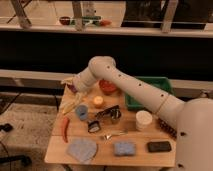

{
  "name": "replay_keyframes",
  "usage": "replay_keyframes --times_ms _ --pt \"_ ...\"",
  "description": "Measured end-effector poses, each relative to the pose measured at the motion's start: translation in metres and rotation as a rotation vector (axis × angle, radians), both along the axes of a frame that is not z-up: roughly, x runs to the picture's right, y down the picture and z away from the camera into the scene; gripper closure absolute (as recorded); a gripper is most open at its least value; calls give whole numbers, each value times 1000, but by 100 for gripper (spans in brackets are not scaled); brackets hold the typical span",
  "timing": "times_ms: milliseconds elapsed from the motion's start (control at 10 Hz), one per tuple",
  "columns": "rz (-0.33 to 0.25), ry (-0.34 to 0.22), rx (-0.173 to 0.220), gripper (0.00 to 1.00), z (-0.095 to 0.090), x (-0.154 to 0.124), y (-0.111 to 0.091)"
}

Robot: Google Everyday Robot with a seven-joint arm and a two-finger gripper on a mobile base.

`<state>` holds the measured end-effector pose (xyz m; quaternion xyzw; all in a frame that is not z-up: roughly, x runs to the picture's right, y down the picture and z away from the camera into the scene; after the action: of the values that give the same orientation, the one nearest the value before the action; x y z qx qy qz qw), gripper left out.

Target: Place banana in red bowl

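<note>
One white robot arm (135,87), the largest item, runs from the lower right of the frame up to an elbow at centre, then bends down and left.
One wooden table (103,146), lower centre, bears all the smaller items.
One green rectangular tray (131,101) sits at the table's upper right and is partly covered by the arm.
One red bowl (107,86) stands at the table's upper middle, just left of the tray and close under the arm.
One banana (73,104), pale yellow, lies slantwise on the table's left part. It is below the gripper, not held, and outside the red bowl.
One grey-blue cloth (81,149) is at the lower left of the table.
One gripper (66,82) is over the table's upper left corner, above the banana, with its jaws spread and nothing between them.
One white cup (143,120) stands right of centre.
One blue sponge (124,148) lies on the lower middle, with one black block (159,146) to its right.
One metal utensil (110,114) is at centre.
One blue cup (81,112) stands just right of the banana's lower end.
One red chili pepper (65,129) lies at the left edge, below the banana.
One small round orange fruit (98,101) sits between the banana and the red bowl.
</note>
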<state>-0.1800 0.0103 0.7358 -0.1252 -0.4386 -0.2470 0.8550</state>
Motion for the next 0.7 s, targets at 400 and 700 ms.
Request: replay_keyframes --times_ms 400,700 --pt "-72 -8 34 20 32 -35 0" --pt "-106 -39 58 20 58 -46 0"
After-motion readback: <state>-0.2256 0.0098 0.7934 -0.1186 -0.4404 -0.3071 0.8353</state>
